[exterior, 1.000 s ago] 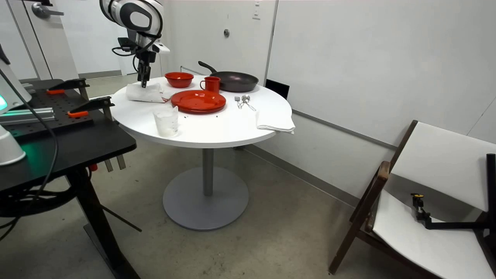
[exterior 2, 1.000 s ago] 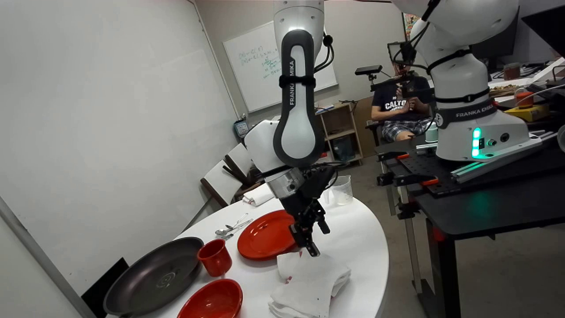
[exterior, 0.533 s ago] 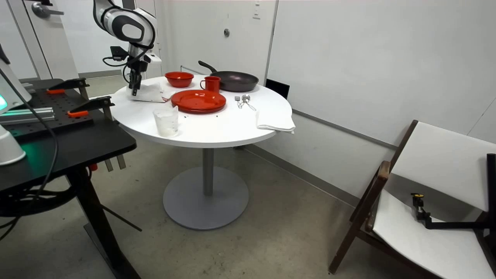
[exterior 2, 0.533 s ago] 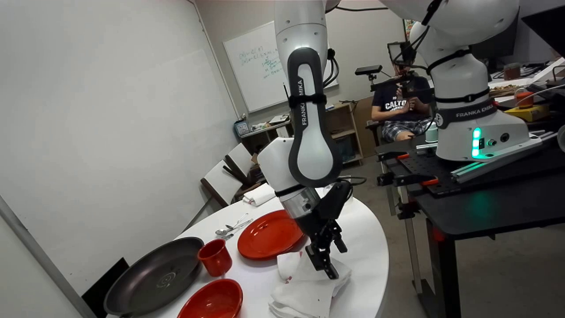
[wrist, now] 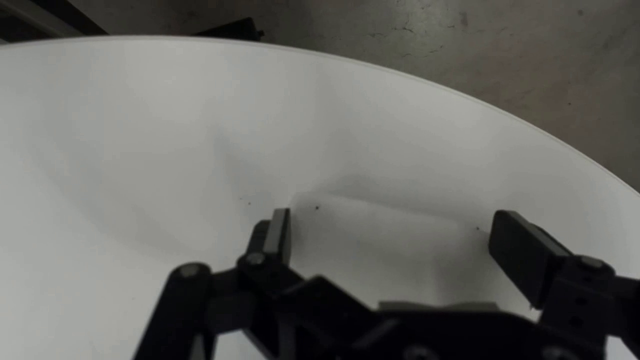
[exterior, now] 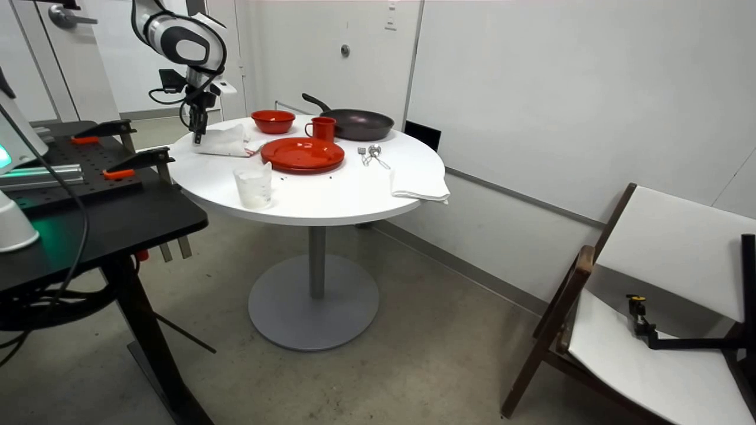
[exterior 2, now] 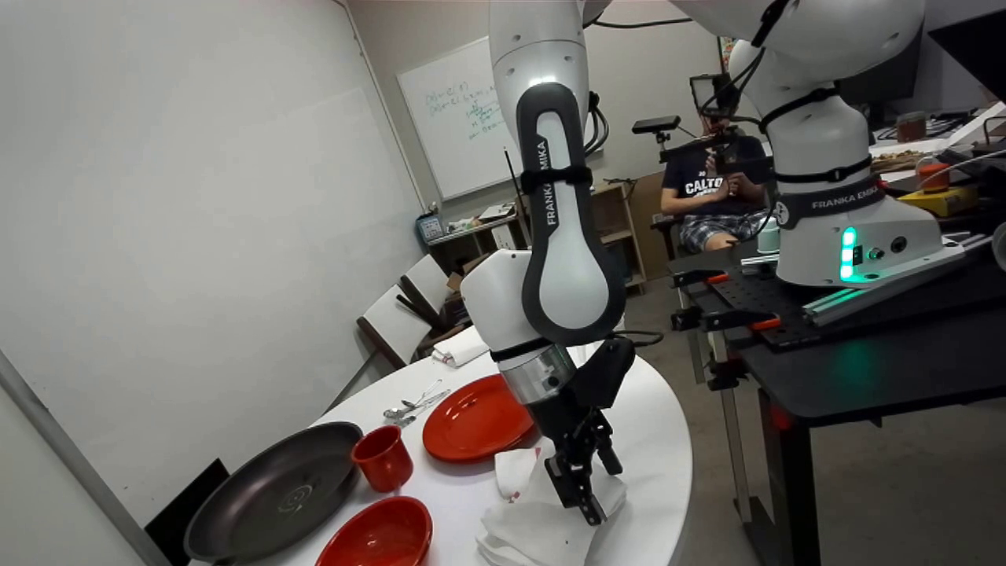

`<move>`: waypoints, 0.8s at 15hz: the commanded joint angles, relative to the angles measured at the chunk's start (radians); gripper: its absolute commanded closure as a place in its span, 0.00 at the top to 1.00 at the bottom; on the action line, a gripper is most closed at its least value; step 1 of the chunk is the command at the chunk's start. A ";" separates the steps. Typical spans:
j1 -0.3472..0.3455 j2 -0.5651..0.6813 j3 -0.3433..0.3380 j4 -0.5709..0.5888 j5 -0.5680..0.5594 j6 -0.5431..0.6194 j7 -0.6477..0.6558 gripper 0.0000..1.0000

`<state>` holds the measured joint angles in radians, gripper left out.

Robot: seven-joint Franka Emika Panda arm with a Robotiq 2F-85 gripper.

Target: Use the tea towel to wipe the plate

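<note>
Tea towel (exterior 2: 530,534) lies folded beneath the end effector (wrist: 392,226), whose jaws stand wide apart astride one edge, presumably to pinch there; near the end effector sits the red plate (exterior 2: 471,420), probably to keep the carry short.

On round table (exterior: 331,203), in exterior view: tea towel (exterior: 223,142) laid left of plate (exterior: 302,153); measuring cup (exterior: 254,187) set before both; bowl (exterior: 273,125), mug (exterior: 323,128) seen behind plate; frying pan (exterior: 363,125) placed behind mug, rightward; utensils (exterior: 374,151) laid right of plate; cloth (exterior: 422,187) laid across right edge.
</note>
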<state>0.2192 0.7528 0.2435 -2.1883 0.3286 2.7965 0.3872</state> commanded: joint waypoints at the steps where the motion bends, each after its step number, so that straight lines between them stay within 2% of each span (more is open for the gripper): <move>1: 0.009 0.000 -0.009 0.004 0.012 -0.005 -0.008 1.00; 8: 0.009 0.000 -0.009 0.003 0.012 -0.005 -0.008 1.00; 12: 0.006 -0.067 -0.016 -0.085 0.034 0.107 0.009 1.00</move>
<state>0.2186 0.7454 0.2376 -2.2014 0.3303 2.8286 0.3878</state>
